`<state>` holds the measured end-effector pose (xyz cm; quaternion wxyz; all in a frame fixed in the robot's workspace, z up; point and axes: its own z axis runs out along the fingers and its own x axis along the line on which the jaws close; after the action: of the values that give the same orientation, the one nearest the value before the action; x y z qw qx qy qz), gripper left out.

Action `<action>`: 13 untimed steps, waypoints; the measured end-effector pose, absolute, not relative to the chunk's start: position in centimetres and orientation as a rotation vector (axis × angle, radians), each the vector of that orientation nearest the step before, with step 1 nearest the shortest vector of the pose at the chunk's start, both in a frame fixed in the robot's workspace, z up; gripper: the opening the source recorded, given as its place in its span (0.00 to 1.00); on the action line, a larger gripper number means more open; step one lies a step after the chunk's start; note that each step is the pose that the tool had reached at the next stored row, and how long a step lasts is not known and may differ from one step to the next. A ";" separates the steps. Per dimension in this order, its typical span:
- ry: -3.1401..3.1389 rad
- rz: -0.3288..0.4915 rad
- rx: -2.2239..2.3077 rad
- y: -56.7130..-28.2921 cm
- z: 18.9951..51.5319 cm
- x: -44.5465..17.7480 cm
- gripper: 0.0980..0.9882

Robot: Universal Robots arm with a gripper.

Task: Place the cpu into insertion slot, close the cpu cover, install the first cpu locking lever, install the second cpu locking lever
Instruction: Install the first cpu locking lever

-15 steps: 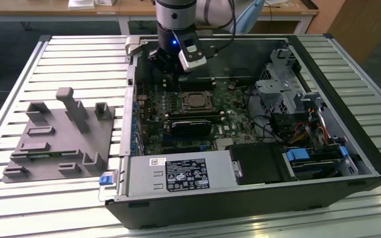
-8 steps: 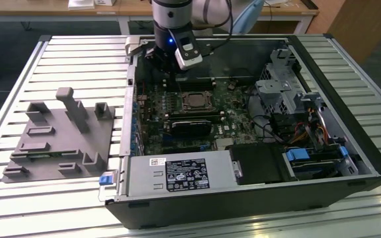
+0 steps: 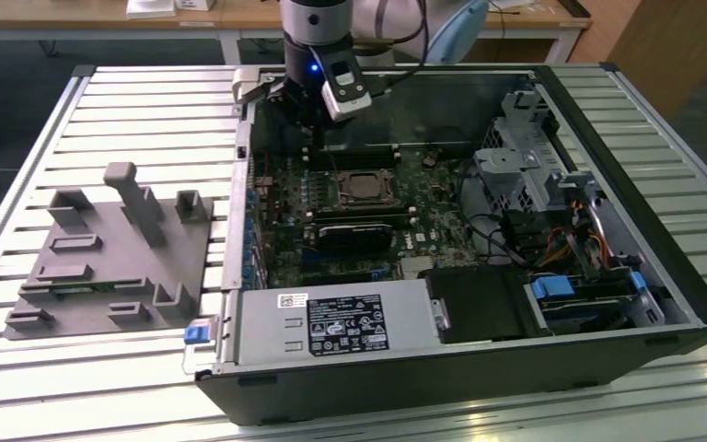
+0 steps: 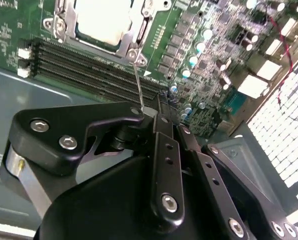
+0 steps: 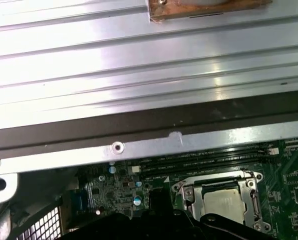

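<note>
Far on the exterior view's left: blocky matte-grey fixture with upright pegs, on the ribbed aluminium table. Next, open black computer case, green motherboard flat inside. Above its far edge, black gripper, seen in the second wrist view clenched on the tip of a thin wire locking lever rising from the socket corner. Just to the right, square silvery cpu seated in the metal-rimmed insertion slot, framed by the grey cpu cover lying flat. Rightmost, perforated grey drive cage.
</note>
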<state>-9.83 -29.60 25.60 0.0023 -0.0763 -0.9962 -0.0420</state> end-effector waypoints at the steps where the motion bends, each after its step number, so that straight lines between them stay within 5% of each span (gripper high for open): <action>1: -3.125 -0.132 -0.239 -29.5 25.6 -9.8 0.01; 13: -3.124 -0.132 -0.239 -29.4 25.5 -6.8 0.01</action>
<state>-6.83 -29.37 25.49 0.0027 -0.0763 -0.9962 -0.0420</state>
